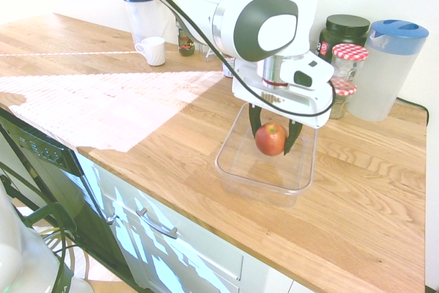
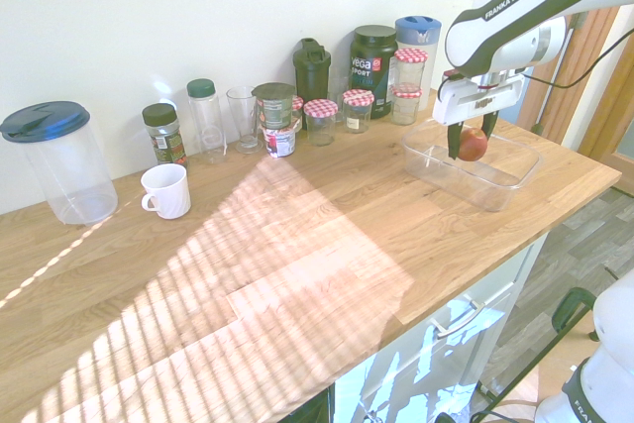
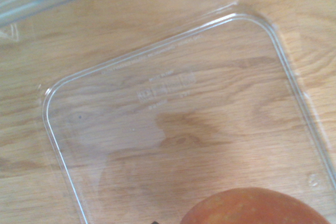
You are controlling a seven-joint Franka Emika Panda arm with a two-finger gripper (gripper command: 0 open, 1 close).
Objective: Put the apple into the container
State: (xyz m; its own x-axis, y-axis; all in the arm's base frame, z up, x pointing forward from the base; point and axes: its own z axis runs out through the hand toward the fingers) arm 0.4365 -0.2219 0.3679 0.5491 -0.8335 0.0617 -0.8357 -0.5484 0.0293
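First exterior view: apple [image 1: 271,139] between the pincer's [image 1: 273,135] fingertips.

The round red apple [image 1: 271,139] hangs over the clear, shallow, lidless container [image 1: 298,189].

Lighting: bright throughout, walls near white and overexposed. Sunlight: slatted patches across the wooden worktop [image 2: 297,255], washed out in places; bluish-white glare on the drawer fronts [image 1: 206,255]. Reflections: thin bright lines along the rim of the clear container [image 3: 142,52]. Exterior views: fairly sharp, pale. Wrist view: dimmer, soft; apple [image 3: 254,208] blurred, embossed print faint.
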